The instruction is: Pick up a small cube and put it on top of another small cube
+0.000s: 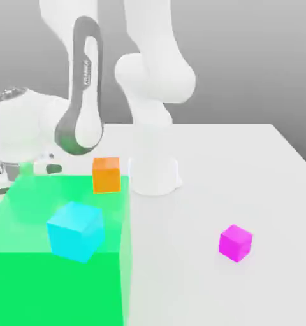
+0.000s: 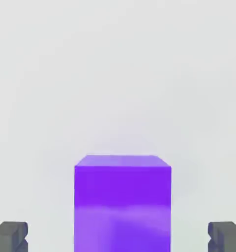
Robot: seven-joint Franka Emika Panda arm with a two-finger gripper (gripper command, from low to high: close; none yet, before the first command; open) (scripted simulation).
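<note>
The violet-blue small cube [image 2: 122, 202] sits on the white table [image 2: 115, 74] squarely between the gripper [image 2: 118, 235]'s two dark fingertips [image 2: 11, 235], which stand wide open and well clear of its sides. To grasp it cleanly, the hand should keep centred, sink until the pads flank the side faces, then close evenly. In the exterior view, the cyan cube [image 1: 75, 230] waits on the green block [image 1: 53, 280], with an orange cube [image 1: 106, 174] behind it and a magenta cube [image 1: 235, 242] off to that view's right.

Simulated robot test scene: bare white table [image 1: 245, 165], flat grey backdrop, solid green block [image 1: 28, 280].
</note>
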